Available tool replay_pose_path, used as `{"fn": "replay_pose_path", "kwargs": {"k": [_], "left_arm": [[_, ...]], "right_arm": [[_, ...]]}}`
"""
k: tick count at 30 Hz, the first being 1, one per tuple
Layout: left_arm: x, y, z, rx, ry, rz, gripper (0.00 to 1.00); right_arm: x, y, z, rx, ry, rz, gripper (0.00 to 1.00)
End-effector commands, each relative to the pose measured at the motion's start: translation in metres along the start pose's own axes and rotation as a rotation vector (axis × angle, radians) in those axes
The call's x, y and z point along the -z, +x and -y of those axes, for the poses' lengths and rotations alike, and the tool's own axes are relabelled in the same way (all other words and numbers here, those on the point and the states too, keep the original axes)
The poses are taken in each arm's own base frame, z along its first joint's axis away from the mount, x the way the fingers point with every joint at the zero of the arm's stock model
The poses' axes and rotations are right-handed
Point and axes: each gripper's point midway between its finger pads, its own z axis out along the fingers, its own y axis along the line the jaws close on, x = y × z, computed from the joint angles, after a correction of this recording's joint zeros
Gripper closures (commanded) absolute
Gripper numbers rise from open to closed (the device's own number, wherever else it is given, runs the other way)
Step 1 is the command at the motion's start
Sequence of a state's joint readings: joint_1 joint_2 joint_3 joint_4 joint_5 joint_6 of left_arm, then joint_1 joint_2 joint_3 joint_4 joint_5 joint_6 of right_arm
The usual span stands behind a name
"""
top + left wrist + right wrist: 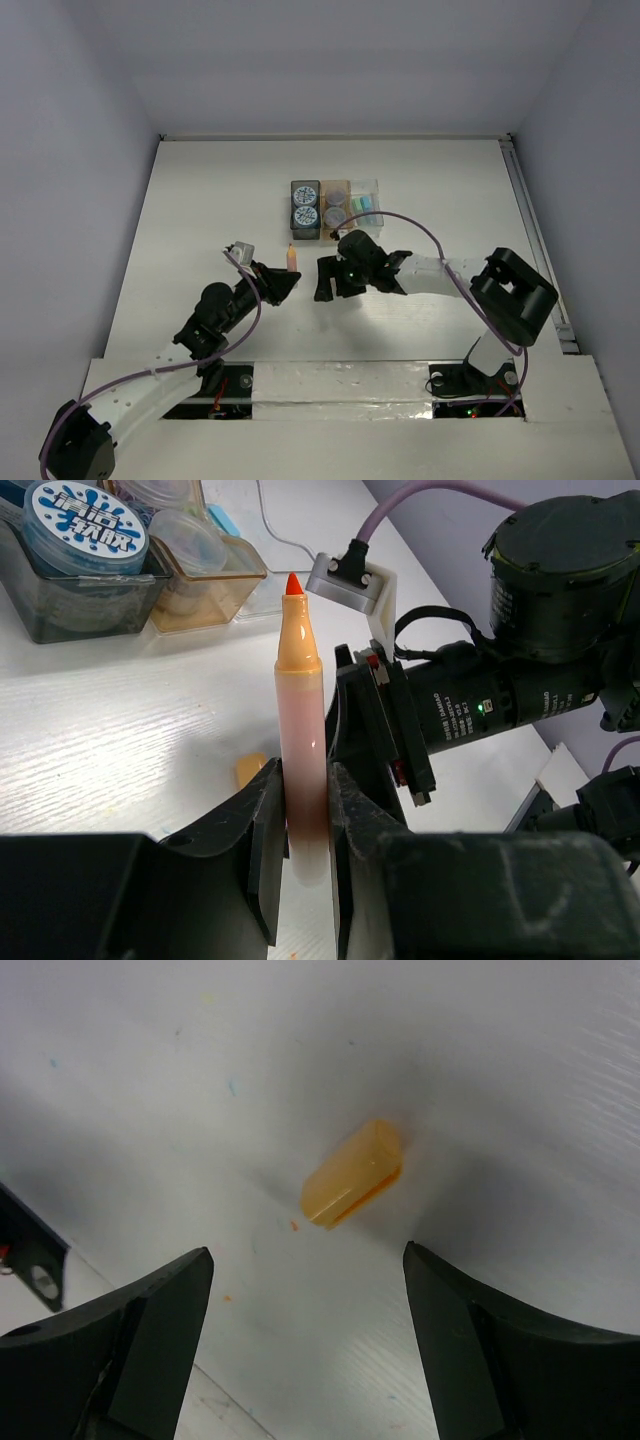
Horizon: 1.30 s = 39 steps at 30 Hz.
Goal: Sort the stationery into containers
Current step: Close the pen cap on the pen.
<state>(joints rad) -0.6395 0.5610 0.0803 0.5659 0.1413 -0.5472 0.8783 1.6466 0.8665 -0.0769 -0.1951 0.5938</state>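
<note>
An uncapped orange marker (300,730) stands upright between the jaws of my left gripper (305,810), which is shut on its lower barrel; its red tip points towards the containers. In the top view the marker (291,258) sticks out ahead of the left gripper (291,282). Its orange cap (352,1175) lies loose on the table, just beyond my open right gripper (308,1252), which hovers over it with nothing between the fingers. The cap (250,770) also shows beside the left jaw. The containers stand in a row: dark grey (305,232), tan-orange (335,186), clear (368,184).
Two patterned discs (305,205) fill the dark grey box, and light blue and teal sticks (364,205) lie in the clear one. The right gripper (330,288) sits close to the left gripper, right of the marker. White walls enclose the table.
</note>
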Motion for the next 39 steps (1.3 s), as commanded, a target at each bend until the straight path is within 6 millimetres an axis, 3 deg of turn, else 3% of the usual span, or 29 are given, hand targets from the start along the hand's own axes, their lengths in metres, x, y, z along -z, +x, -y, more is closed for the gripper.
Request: {"fn": "replay_pose_path", "kwargs": {"k": [1, 4, 21, 27, 31, 39], "left_arm": [[0.000, -0.011, 0.008, -0.019, 0.033, 0.043, 1.00], [0.000, -0.011, 0.009, -0.019, 0.037, 0.042, 1.00], [0.001, -0.012, 0.011, -0.018, 0.044, 0.047, 1.00], [0.001, -0.013, 0.011, -0.019, 0.046, 0.047, 1.00], [0.001, -0.012, 0.010, -0.018, 0.043, 0.045, 1.00], [0.001, -0.011, 0.010, -0.018, 0.041, 0.043, 1.00]], "right_arm": [[-0.007, -0.008, -0.014, -0.051, -0.040, 0.015, 0.24], [-0.014, -0.010, -0.008, -0.049, -0.017, 0.022, 0.34], [-0.026, -0.016, 0.026, -0.032, 0.198, 0.000, 0.38], [-0.031, -0.018, 0.027, -0.023, 0.202, -0.004, 0.39], [-0.037, -0.018, 0.028, -0.021, 0.206, -0.012, 0.50], [-0.045, -0.012, 0.034, -0.034, 0.214, -0.024, 0.51]]}}
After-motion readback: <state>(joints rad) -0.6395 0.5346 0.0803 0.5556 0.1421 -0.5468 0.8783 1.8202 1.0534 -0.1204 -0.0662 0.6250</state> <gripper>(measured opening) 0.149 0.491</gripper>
